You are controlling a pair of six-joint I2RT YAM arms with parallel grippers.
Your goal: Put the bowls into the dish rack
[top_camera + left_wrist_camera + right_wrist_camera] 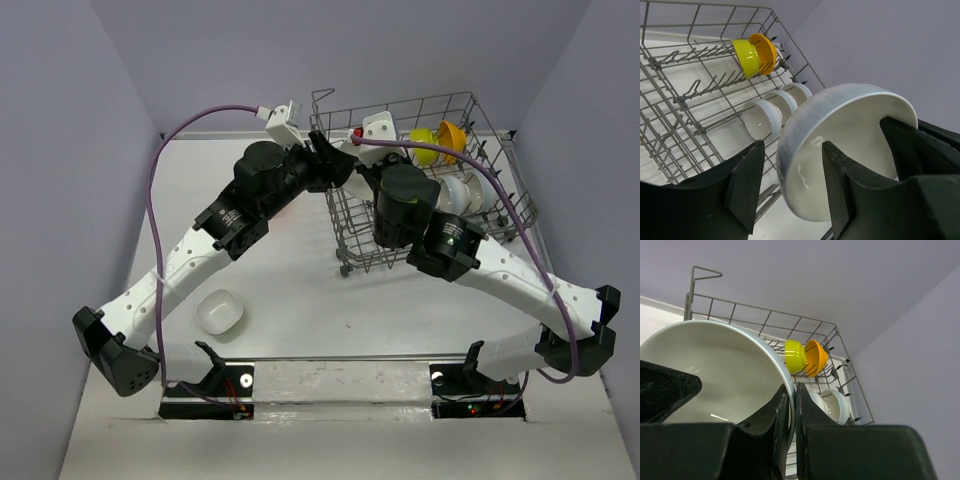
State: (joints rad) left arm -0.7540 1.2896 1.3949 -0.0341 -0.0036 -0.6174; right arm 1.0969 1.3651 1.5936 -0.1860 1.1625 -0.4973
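Bowl [855, 125]: glossy white, round, smooth.

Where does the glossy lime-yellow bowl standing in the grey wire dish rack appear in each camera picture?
Top external: lime-yellow bowl upper right of centre, far end of the dish rack.
Left wrist: the bowl is upper left.
Right wrist: the bowl is centre frame.
Shared landmark: the orange bowl beside it.

It looked like a robotics lab rather than a kitchen: plain lilac panels [70, 150] boxed in a white worktop [290, 280], a left arm [190, 262] and right arm [520, 268] were bolted at its near edge, a purple cable [149, 218] looped free, and a wire dish rack [352, 235] and bowls were the household items.
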